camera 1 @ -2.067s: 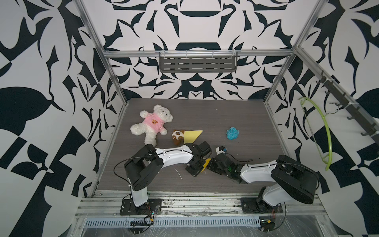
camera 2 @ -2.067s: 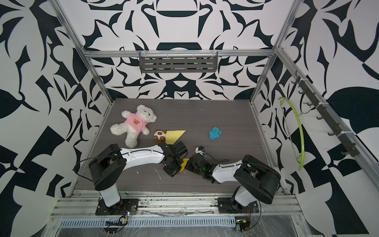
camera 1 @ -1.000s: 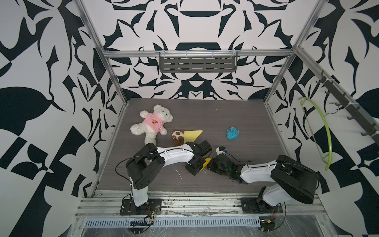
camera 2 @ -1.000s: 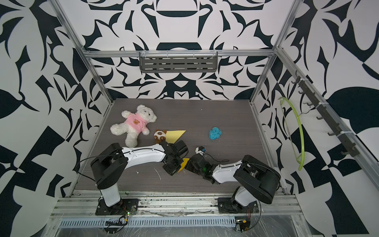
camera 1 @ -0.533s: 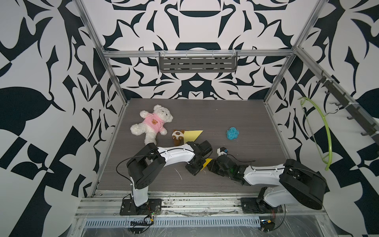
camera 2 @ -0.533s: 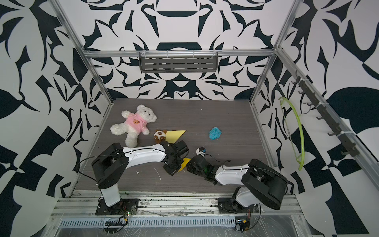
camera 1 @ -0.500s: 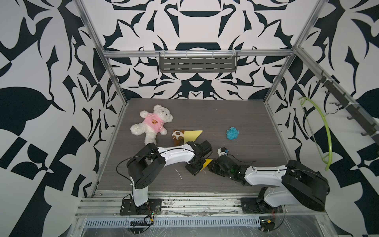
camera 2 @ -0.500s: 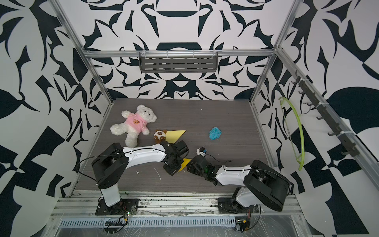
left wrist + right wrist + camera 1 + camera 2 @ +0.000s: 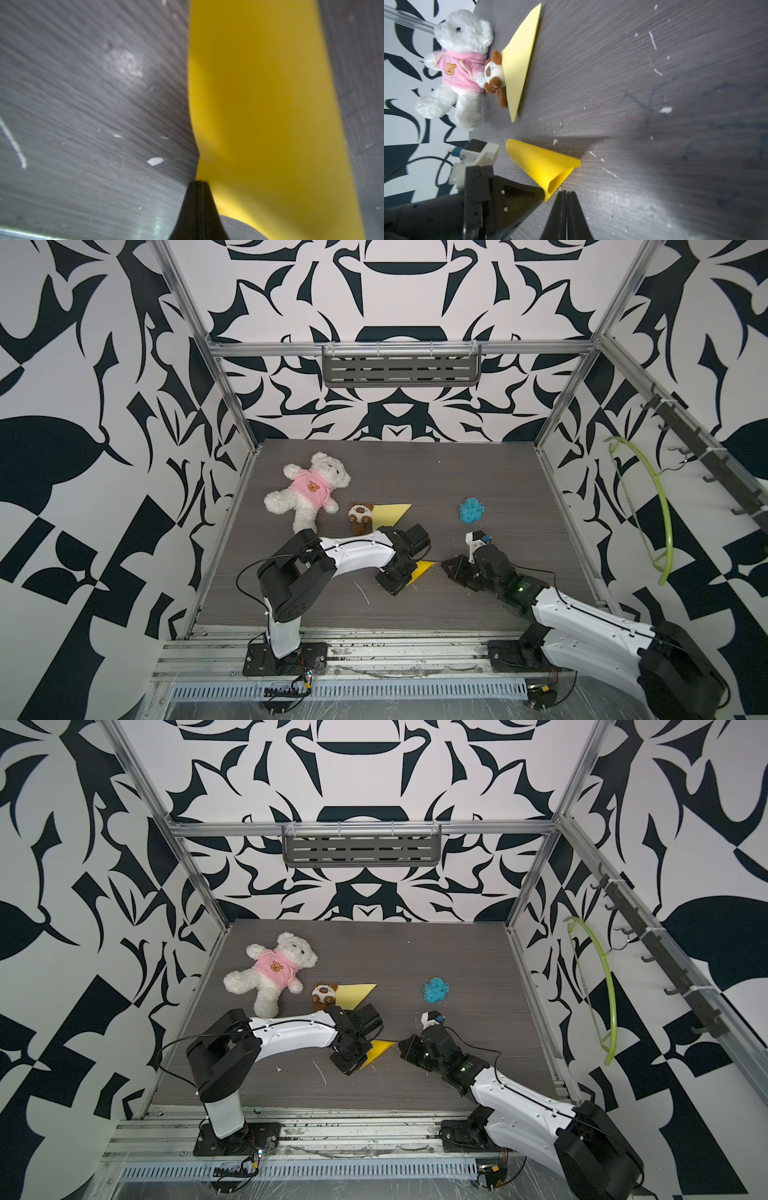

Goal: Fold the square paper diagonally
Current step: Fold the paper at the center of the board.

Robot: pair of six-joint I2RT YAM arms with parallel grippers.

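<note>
Tabletop, paper in left end effector

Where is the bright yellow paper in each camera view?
Top view: bright yellow paper, front centre.
Top view: the paper, same spot.
Left wrist: paper fills much of the frame.
Right wrist: paper curled, in the foreground.
Shared landmark: left gripper pinching its corner.

White links, black joints, black cables; left pincer, right pincer black.

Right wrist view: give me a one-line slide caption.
Left gripper pinches a corner of the loosely folded yellow paper, with the shut right gripper beside its open edge.
</note>
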